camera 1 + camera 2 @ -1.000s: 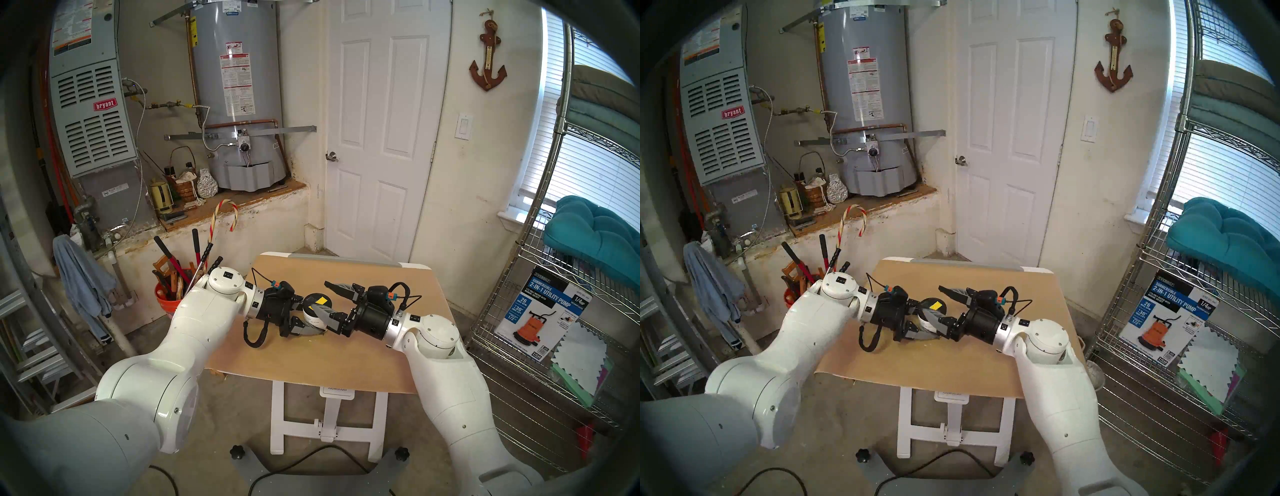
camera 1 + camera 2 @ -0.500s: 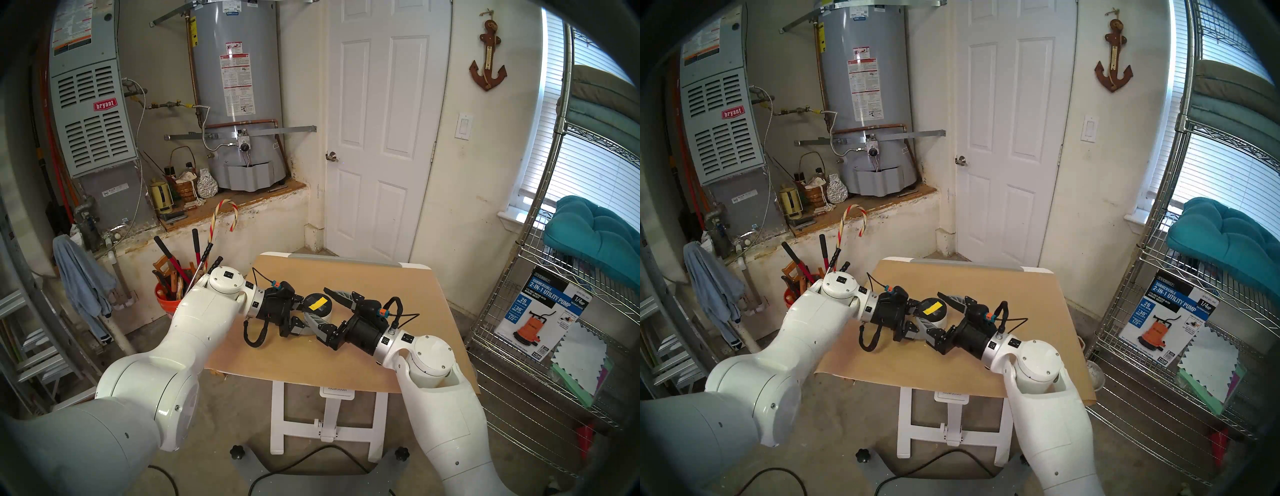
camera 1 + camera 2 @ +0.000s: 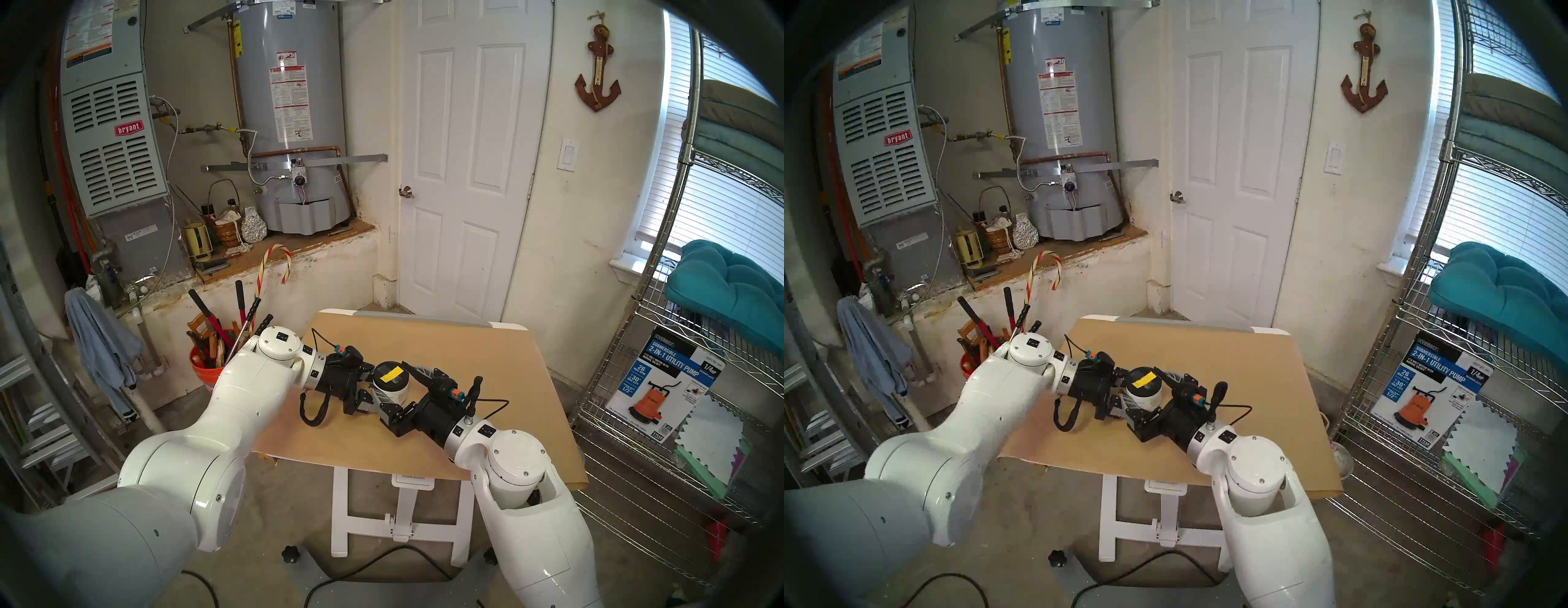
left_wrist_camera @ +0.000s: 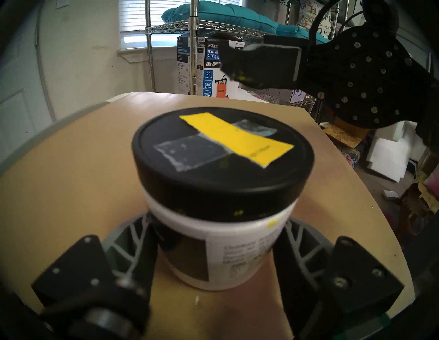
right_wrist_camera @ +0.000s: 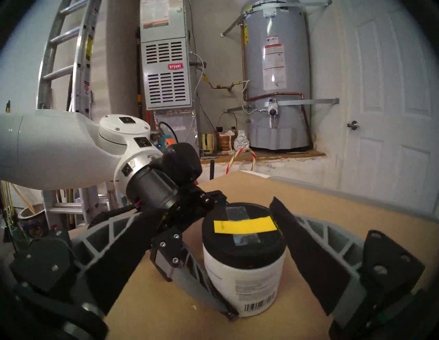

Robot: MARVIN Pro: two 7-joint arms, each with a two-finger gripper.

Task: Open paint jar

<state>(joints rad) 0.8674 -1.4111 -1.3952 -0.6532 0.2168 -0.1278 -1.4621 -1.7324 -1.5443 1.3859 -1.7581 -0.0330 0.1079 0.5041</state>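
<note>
The paint jar [image 3: 392, 388] is small and white with a printed label and stands upright on the table. Its black lid [image 3: 389, 372] is on and bears a yellow tape strip. My left gripper [image 3: 383, 389] is shut on the jar's white body below the lid; its fingers [image 4: 133, 239] press both sides. My right gripper [image 3: 394, 387] is open and straddles the jar at lid height. In the right wrist view one pad [image 5: 306, 247] lies close against the lid's [image 5: 242, 233] right edge; the other pad [image 5: 118, 249] stands apart, by the left gripper.
The table [image 3: 475, 352] has a brown board top; the jar sits left of its middle. An orange tool bucket [image 3: 208, 369] stands on the floor at the left. A wire shelf [image 3: 628, 424] with a pump box [image 3: 662, 382] stands at the right.
My right arm has swung in toward me and lowered. Its open fingers have moved to either side of the jar. The left gripper has kept its hold.
</note>
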